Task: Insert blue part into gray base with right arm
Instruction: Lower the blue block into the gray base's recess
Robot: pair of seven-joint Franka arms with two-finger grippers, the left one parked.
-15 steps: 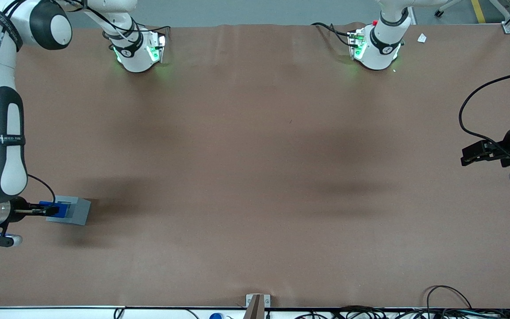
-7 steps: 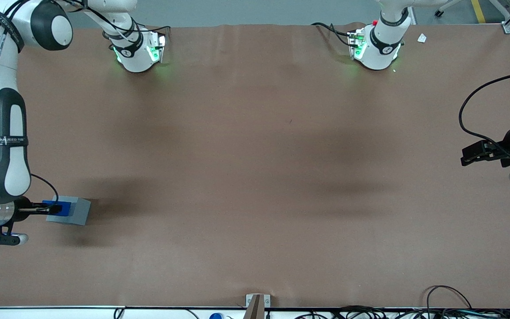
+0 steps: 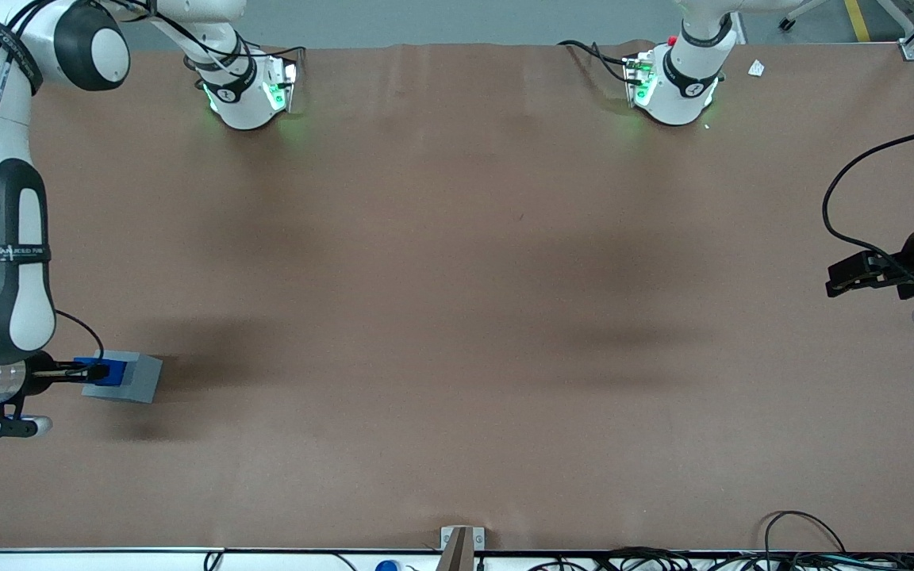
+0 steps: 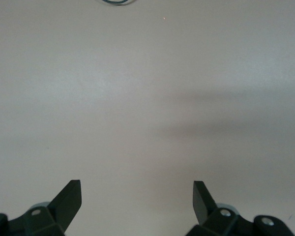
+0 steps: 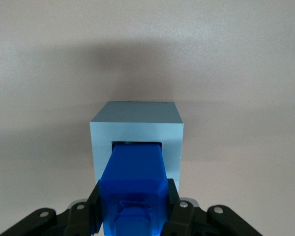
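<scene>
The gray base (image 3: pixel 133 378) is a light-gray cube on the brown table at the working arm's end, near the front edge. The blue part (image 3: pixel 105 371) sits over its top with its lower end in the square socket. My right gripper (image 3: pixel 94 369) is shut on the blue part, directly above the base. In the right wrist view the blue part (image 5: pixel 135 183) is clamped between the two black fingers (image 5: pixel 95 209) of the gripper (image 5: pixel 134 209), and its far end enters the socket of the gray base (image 5: pixel 136 129).
The two arm pedestals (image 3: pixel 247 91) with green lights stand at the table's back edge. Loose cables (image 3: pixel 806 535) lie at the front edge toward the parked arm's end. A small bracket (image 3: pixel 461 543) sits at the middle of the front edge.
The gripper with the blue part has shifted a little over the gray base and sunk lower, so the blue part sits deeper in the socket. Little moved in the last half second.
</scene>
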